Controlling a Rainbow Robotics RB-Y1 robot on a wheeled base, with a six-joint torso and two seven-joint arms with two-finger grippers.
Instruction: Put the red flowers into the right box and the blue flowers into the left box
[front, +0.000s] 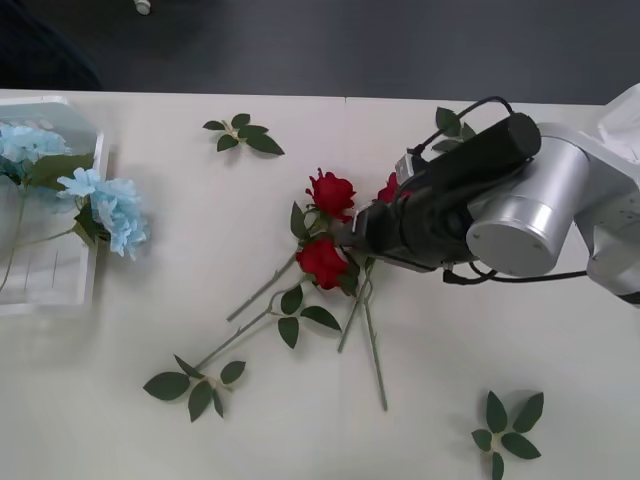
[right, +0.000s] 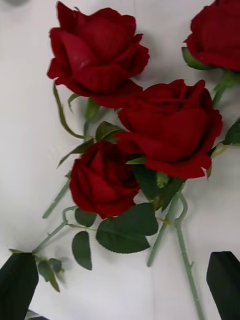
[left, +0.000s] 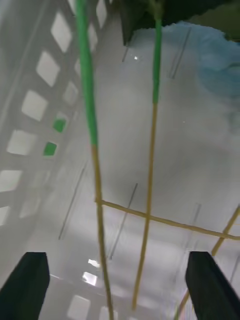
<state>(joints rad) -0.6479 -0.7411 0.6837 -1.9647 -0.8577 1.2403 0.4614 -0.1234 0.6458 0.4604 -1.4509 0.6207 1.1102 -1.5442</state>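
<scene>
A: Where are the roses (front: 325, 262)?

B: They lie in a loose cluster near the middle of the table (front: 420, 420), heads touching or overlapping, thin green stems fanning toward the near edge. Three heads show in the front view, one partly hidden behind the right arm.

A: And the right gripper (right: 120, 285)?

B: It hangs over that cluster, reaching in from the table's right side. In its wrist view, the two black fingers (right: 19, 282) are spread wide at either corner, released, gripping nothing. Four rose heads (right: 170, 132) lie just ahead of the fingertips, and two stems run down through the gap between them.

A: The blue flowers (front: 105, 210)?

B: At the table's left edge. One cluster hangs over the right rim of the left box (front: 60, 290); another sits at the box's far corner.

A: What is the left gripper (left: 120, 287) doing?

B: It is inside the left box, over its white slotted floor (left: 115, 165). Its black fingers (left: 25, 282) are apart, holding nothing. Thin stems (left: 150, 150), green farther out and tan nearer, run between them, and a pale blue cluster (left: 220, 65) lies ahead.

A: Anything else?

B: Loose leaf sprigs (front: 243, 135) lie near the far edge and near the near-right corner.
</scene>
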